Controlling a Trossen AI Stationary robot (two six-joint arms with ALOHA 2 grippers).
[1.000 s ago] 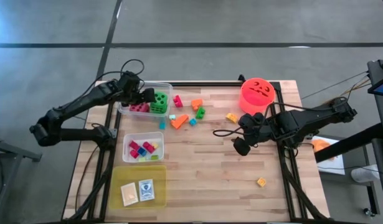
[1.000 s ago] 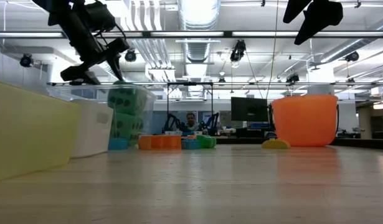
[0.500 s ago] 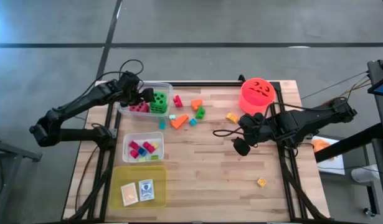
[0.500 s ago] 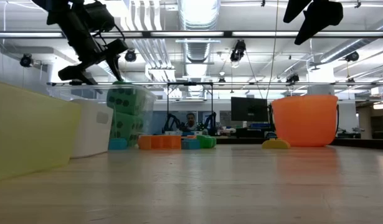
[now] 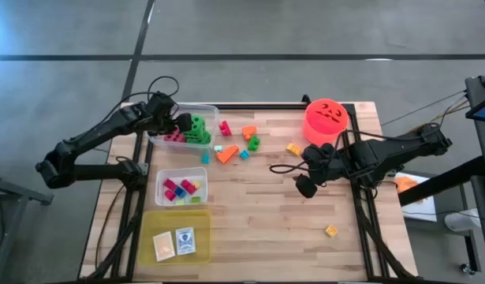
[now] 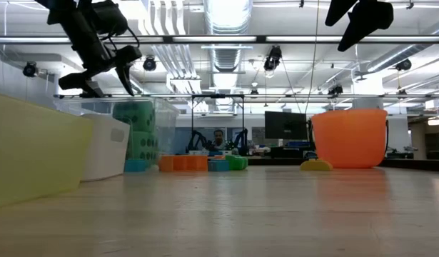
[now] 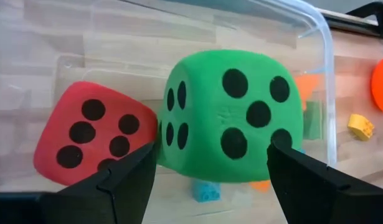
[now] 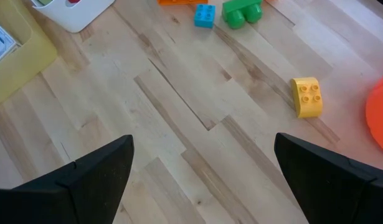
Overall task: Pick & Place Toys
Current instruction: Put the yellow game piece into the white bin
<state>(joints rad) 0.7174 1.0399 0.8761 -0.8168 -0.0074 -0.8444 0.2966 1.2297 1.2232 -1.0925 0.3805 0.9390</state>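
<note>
Pale wood table (image 5: 266, 213), grey concrete floor, left fingers (image 7: 126, 180) spread above green die (image 7: 231, 115), right fingers (image 8: 98, 168) open.

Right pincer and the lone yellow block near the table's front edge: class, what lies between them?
Nothing: in the high view only bare table separates the open right pincer from the yellow block.
</note>
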